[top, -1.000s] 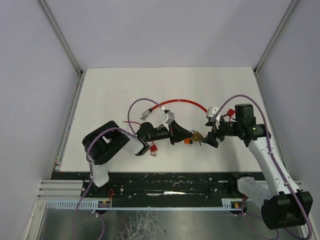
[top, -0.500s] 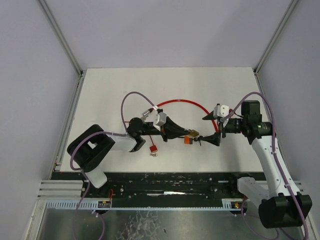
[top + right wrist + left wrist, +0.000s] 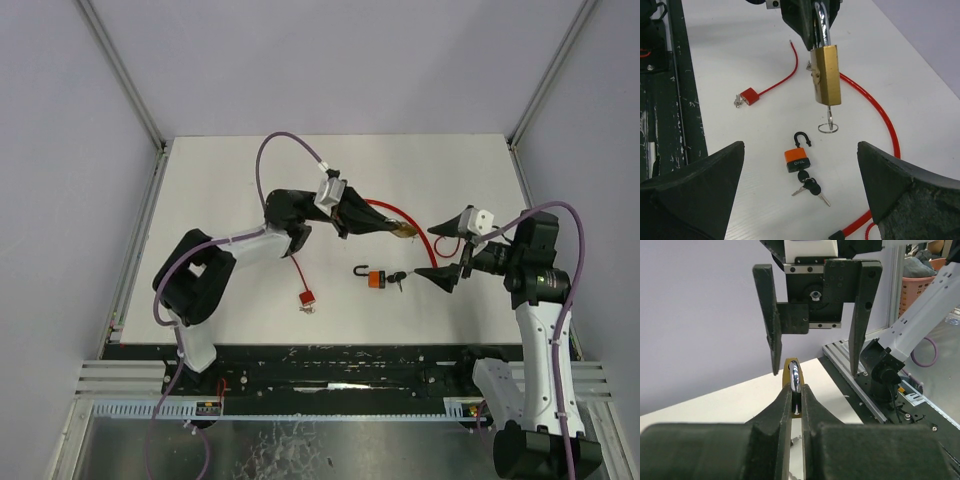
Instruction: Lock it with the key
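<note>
I count three padlocks right now: one brass padlock (image 3: 826, 75), one orange padlock (image 3: 796, 158), one red padlock (image 3: 748, 96). More than one red cable (image 3: 890, 125), too.

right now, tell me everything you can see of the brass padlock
The brass padlock has a boxy, brass-coloured metal body and a silvery shackle. The shut left claw pinches the shackle, so the body hangs down, clear of the table. A key sits in its underside with a wire ring dangling. Whether the shackle is latched is hidden.

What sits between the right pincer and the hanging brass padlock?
Nothing but open air; the right wrist view shows it best.
</note>
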Controlling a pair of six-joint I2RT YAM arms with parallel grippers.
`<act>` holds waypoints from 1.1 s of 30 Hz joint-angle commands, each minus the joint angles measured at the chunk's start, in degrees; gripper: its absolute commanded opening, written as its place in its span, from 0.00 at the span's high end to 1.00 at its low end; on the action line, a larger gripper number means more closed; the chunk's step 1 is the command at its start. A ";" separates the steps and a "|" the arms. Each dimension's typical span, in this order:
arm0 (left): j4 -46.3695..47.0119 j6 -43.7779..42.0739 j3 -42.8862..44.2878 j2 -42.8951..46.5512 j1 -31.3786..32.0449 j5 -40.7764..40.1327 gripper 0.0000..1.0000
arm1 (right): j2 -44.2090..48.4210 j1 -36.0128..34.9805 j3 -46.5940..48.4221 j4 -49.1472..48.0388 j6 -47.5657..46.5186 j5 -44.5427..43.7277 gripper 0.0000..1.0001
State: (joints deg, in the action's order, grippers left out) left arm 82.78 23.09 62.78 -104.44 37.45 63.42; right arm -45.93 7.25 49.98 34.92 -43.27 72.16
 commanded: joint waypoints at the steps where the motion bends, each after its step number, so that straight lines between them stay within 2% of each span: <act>1: 4.71 7.10 7.65 -2.35 -0.63 3.19 1.00 | 0.76 3.01 0.88 -2.64 4.12 6.87 0.00; 3: 5.59 8.15 6.26 -2.15 -1.00 3.06 1.00 | 0.64 4.09 -0.39 -3.49 4.30 8.67 0.00; 8: 6.88 5.70 -5.17 2.29 -2.42 -4.29 1.00 | 0.26 6.35 -2.24 -3.58 3.90 12.74 0.00; 15: 0.85 7.38 -6.01 5.81 -2.91 -4.34 1.00 | -0.28 6.92 -4.37 -3.55 4.33 15.61 0.00; 20: 3.12 11.23 -6.06 5.44 -2.89 -4.74 1.00 | -0.15 6.95 -5.51 -4.85 3.91 15.54 0.00; 22: 3.84 12.78 -5.78 5.21 -2.86 -5.28 1.00 | -0.31 6.90 -6.14 -7.69 6.58 13.23 0.00; 26: 4.30 14.82 -5.14 4.58 -2.53 -5.87 1.00 | -1.30 6.75 -8.33 -18.78 18.91 10.62 0.00; 33: 2.56 15.67 -4.63 4.50 -2.22 -8.41 1.00 | -2.49 4.60 -8.48 -21.03 22.73 9.05 0.00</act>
State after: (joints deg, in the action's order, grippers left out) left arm 82.65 37.28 56.21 -100.44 34.83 59.02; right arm -48.16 13.28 41.58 19.03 -25.78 82.37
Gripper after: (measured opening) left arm 0.042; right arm 0.997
